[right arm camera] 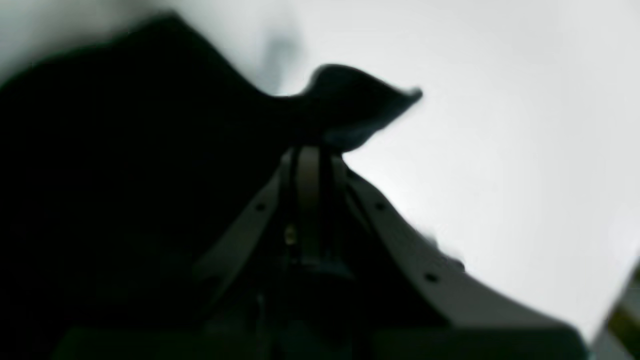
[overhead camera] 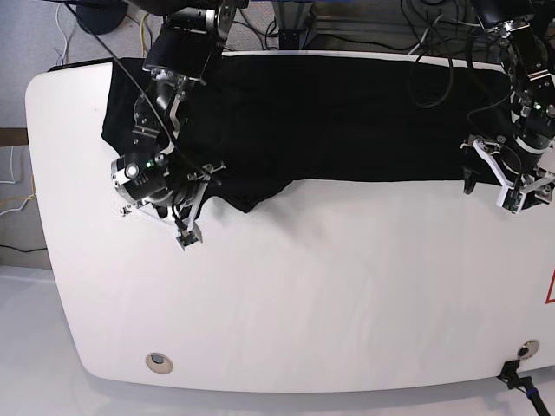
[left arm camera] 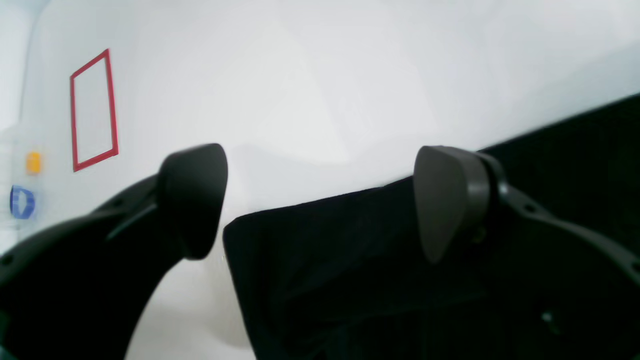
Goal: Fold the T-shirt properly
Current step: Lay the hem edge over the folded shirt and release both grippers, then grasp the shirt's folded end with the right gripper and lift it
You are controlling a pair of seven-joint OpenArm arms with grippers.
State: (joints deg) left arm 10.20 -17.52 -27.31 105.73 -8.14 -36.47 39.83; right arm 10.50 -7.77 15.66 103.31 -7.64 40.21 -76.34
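Note:
The black T-shirt (overhead camera: 347,121) lies spread across the back half of the white table (overhead camera: 303,295); no print shows. In the base view my right gripper (overhead camera: 189,227) is at the shirt's front left edge. In the right wrist view, which is blurred, it (right arm camera: 310,150) is shut on a fold of the black cloth (right arm camera: 360,105), which sticks out past the fingertips. My left gripper (overhead camera: 491,191) is open at the shirt's right front corner. In the left wrist view its (left arm camera: 320,205) fingers stand wide apart over that corner (left arm camera: 350,270), holding nothing.
A red tape rectangle (left arm camera: 93,110) is on the table beyond the left gripper, and a red mark (overhead camera: 551,290) shows at the right edge. Two round holes (overhead camera: 157,361) (overhead camera: 523,349) are near the front edge. Cables (overhead camera: 434,52) run along the back.

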